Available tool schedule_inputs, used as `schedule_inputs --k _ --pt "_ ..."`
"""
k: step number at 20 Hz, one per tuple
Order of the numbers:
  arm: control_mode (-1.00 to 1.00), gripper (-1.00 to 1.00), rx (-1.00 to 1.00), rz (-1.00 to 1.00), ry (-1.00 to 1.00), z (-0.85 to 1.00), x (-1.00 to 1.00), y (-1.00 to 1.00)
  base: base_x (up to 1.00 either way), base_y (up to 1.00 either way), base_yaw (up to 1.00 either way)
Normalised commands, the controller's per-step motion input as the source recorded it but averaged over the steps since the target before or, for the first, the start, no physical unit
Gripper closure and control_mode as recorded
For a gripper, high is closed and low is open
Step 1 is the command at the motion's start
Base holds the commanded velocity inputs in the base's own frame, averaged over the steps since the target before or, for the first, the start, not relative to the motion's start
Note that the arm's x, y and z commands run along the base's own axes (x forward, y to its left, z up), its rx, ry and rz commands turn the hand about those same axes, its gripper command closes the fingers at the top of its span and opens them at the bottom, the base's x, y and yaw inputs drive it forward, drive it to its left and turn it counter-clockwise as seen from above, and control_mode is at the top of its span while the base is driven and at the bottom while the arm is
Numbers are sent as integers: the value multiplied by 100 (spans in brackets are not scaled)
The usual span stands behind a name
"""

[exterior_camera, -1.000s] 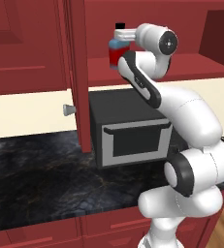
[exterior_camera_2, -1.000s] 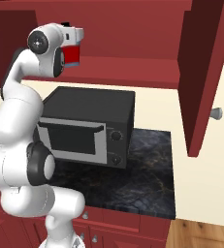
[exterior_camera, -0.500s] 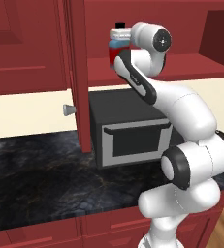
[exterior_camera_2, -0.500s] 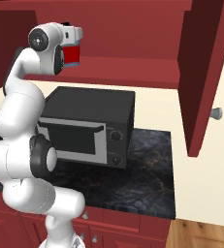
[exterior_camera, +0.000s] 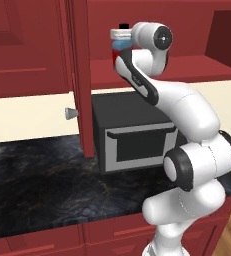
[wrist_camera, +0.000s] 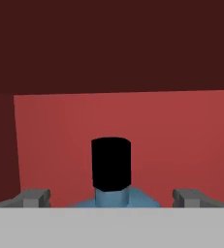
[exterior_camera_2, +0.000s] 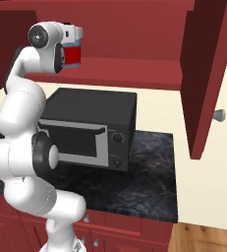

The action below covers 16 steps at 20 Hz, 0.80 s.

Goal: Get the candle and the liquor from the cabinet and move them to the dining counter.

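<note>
The liquor [wrist_camera: 111,164] stands on the red shelf inside the cabinet [exterior_camera_2: 134,74]. In the hand view its black cap and blue shoulders rise between my two fingertips. My gripper [wrist_camera: 111,197] is open, one finger on each side of the bottle and apart from it. In the left base view the hand [exterior_camera: 121,36] covers the bottle's top, and the blue body [exterior_camera: 118,46] shows under it. From the right, the red label [exterior_camera_2: 73,54] shows just beyond the hand [exterior_camera_2: 74,33]. The candle and the dining counter are out of view.
A black oven [exterior_camera: 132,130] sits on the black marbled counter [exterior_camera: 37,175] right under the cabinet shelf. Both cabinet doors stand open: one [exterior_camera: 79,75] left of the arm with its silver knob [exterior_camera: 69,113], the other [exterior_camera_2: 203,74] at the right.
The hand has reached further into the cabinet and now sits over the bottle's top. The jaws have stayed open and the bottle has not moved.
</note>
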Motion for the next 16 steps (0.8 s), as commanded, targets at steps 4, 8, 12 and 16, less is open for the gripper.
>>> schedule_inputs --k 4,8,12,16 --pt "-100 -100 0 0 1 0 21 3 0 0 0" --pt "-100 -100 0 0 1 0 22 3 0 0 0" --pt "-100 -100 0 0 1 0 19 4 0 0 0" --pt "-100 -100 0 0 0 0 20 2 0 0 0"
